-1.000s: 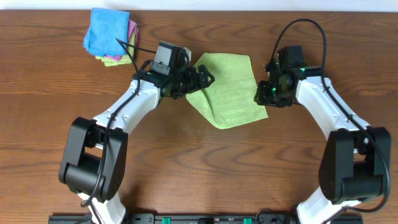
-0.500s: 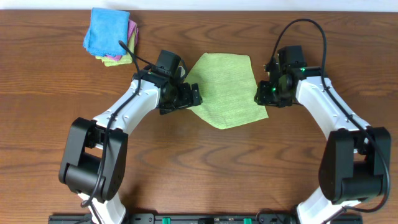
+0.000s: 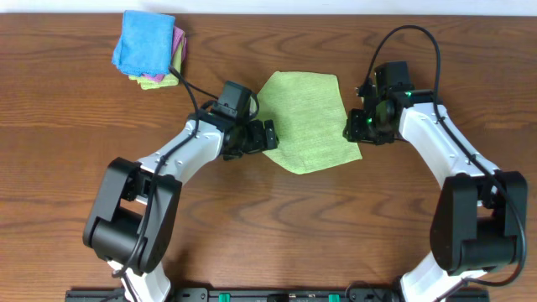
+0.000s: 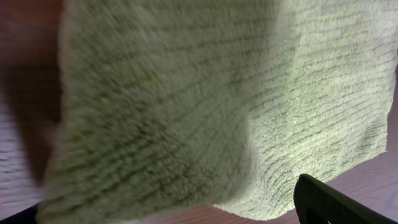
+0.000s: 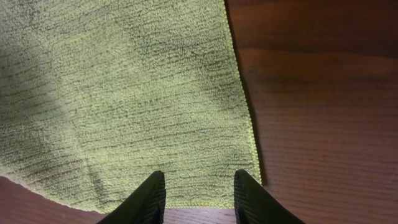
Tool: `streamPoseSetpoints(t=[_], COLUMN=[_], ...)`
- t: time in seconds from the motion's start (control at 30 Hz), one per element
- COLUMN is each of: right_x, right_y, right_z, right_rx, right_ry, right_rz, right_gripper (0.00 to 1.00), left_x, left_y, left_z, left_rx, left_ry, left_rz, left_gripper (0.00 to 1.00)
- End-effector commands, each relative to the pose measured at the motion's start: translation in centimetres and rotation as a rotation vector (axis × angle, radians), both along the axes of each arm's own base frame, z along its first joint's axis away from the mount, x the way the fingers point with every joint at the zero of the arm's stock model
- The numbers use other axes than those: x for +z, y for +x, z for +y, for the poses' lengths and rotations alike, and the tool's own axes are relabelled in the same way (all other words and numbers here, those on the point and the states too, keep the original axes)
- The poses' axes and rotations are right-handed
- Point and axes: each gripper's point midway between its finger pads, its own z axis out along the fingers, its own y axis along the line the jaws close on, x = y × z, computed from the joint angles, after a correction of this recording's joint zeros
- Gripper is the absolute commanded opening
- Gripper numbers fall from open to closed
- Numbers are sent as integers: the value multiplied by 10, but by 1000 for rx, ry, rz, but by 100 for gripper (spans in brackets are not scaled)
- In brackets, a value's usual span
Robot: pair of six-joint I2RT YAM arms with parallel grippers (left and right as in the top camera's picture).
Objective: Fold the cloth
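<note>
1. One light lime-green microfiber cloth (image 3: 306,122) lay spread on the brown wooden table (image 3: 277,218), at the middle of its far half, between the two arms.
2. One stack of folded cloths sat at the far left corner, well apart from the green one: a bright blue cloth (image 3: 144,44) on top, with pink (image 3: 179,38) and yellow-green (image 3: 153,81) edges showing beneath.
3. There were two grippers, one at each side of the spread cloth.
4. The left gripper (image 3: 268,134) stood at the cloth's lower-left edge with its jaws wide apart. In its wrist view the nap filled the frame, blurred and close.
5. The right gripper (image 5: 199,198) hung over the cloth's near right corner. Its fingers (image 5: 149,199) were parted by a narrow gap, with nothing clamped between them.
</note>
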Motion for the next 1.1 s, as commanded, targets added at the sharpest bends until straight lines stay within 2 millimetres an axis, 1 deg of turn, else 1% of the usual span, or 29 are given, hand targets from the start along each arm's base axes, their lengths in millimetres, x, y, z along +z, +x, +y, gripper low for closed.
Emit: streamPoseSetpoints(t=[0.0, 0.13, 0.2, 0.23, 0.27, 0.3, 0.33, 0.4, 0.43, 0.47, 0.53, 0.6, 0.7, 0.73, 0.8, 0.87, 0.93, 0.97, 1.0, 1.07], right_x=[8, 9, 9, 8, 8, 8, 8, 7, 8, 9, 16, 26, 43, 49, 59, 64, 65, 64, 63, 62], right_y=[0, -1, -2, -3, -4, -6, -7, -10, -11, -11, -9, -8, -6, -6, -8, -11, -16, -18, -20, -23], right_z=[-1, 2, 2, 2, 2, 2, 2, 1, 0, -2, -7, -17, -34, -40, -51, -59, -64, -65, -64, -63], right_rx=[-12, -7, -7, -7, -6, -4, -4, -5, -8, -9, -19, -39, -80, -95, -127, -148, -160, -162, -160, -156], right_ry=[6, 27, 27, 26, 26, 24, 24, 21, 14, 7, -16, -53, -94, -97, -97, -97, -99, -99, -100, -99], right_rz=[-18, -14, -8, -4, 1, 6, 10, 22, 23, 19, -3, -34, -81, -96, -112, -112, -100, -90, -79, -69], right_gripper=[36, 36, 36, 35, 35, 34, 29, 8, 4, 4, 7, 9, 16, 19, 23, 24, 24, 24, 25, 26], left_x=[-6, -2, 1, 3, 5, 6, 8, 12, 14, 17, 27, 38, 59, 68, 89, 104, 113, 116, 118, 117], left_y=[1, 13, 18, 21, 23, 24, 26, 29, 30, 32, 36, 41, 49, 54, 63, 71, 76, 77, 77, 75], left_z=[-5, -11, -16, -18, -20, -22, -23, -28, -31, -35, -45, -53, -64, -70, -81, -89, -95, -98, -100, -104], left_rx=[23, 60, 60, 58, 57, 55, 54, 49, 43, 36, 26, 31, 17, 9, 2, 9, 22, 27, 31, 32], left_ry=[11, 20, 12, 3, -3, -9, -16, -41, -58, -78, -139, -186, -226, -238, -251, -242, -222, -214, -205, -187], left_rz=[-5, -67, -97, -112, -123, -133, -142, -156, -164, -173, -188, -194, -225, -246, -299, -350, -396, -412, -425, -436], left_gripper=[95, 96, 100, 88, 79, 57, 38, 7, 6, 6, 6, 6, 6, 6, 6, 6, 6, 9, 18, 61])
